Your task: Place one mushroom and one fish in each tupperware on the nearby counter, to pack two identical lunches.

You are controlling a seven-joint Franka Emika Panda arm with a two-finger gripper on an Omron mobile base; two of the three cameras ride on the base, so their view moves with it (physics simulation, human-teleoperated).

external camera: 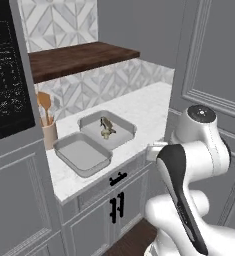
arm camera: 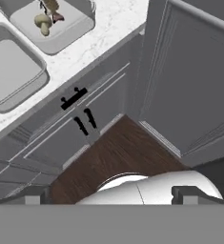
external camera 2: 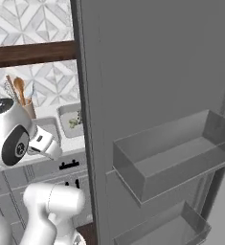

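Two grey tupperware tubs sit side by side on the white marble counter (external camera: 139, 107). The farther tub (external camera: 124, 125) holds one mushroom (external camera: 106, 134) and one fish (external camera: 107, 123); in the hand view the mushroom (arm camera: 43, 23) and fish (arm camera: 51, 7) lie close together in that tub (arm camera: 80, 28). The nearer tub (external camera: 69, 145) is empty, as is its bare floor (arm camera: 11, 66) in the hand view. My gripper (arm camera: 111, 194) hangs off the counter's front edge, above the floor, pointing down past the cabinet. It is open with nothing between its fingertips (arm camera: 35, 195).
A beige holder with wooden utensils (external camera: 49, 132) stands behind the tubs. Grey cabinet doors with black handles (external camera: 117, 178) are below the counter. A dark wooden shelf (external camera: 74, 57) runs above. An open grey fridge door with shelves (external camera 2: 171, 153) stands to the right.
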